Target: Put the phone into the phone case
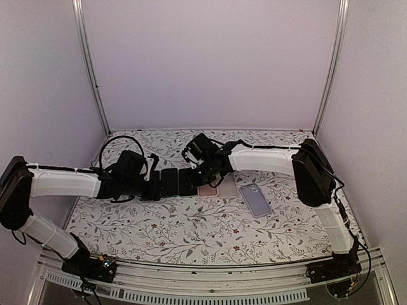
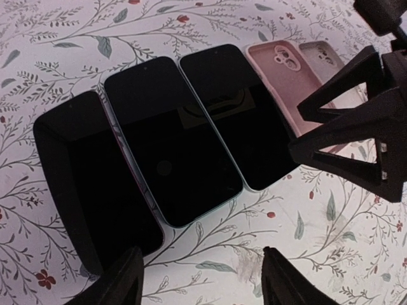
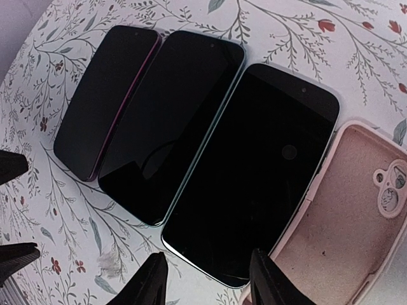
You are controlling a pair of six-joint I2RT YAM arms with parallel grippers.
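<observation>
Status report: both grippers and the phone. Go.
Left gripper open, empty. Right gripper open, empty. Three phones flat, screens up, uncased. Pink case empty beside them, nothing on it.

The pink case ran off the right wrist view's edge; the right gripper hid part of the grey case.

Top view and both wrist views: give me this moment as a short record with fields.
phones: three phones, screens dark, face up, side by side in a row
cases: pink case empty, beside the row's end; grey case next to it
apart: lavender item, phone or case unclear
left hand: open, empty, beside the phones
right hand: open, empty, over the phone nearest the pink case
phone in case: not yet
</observation>
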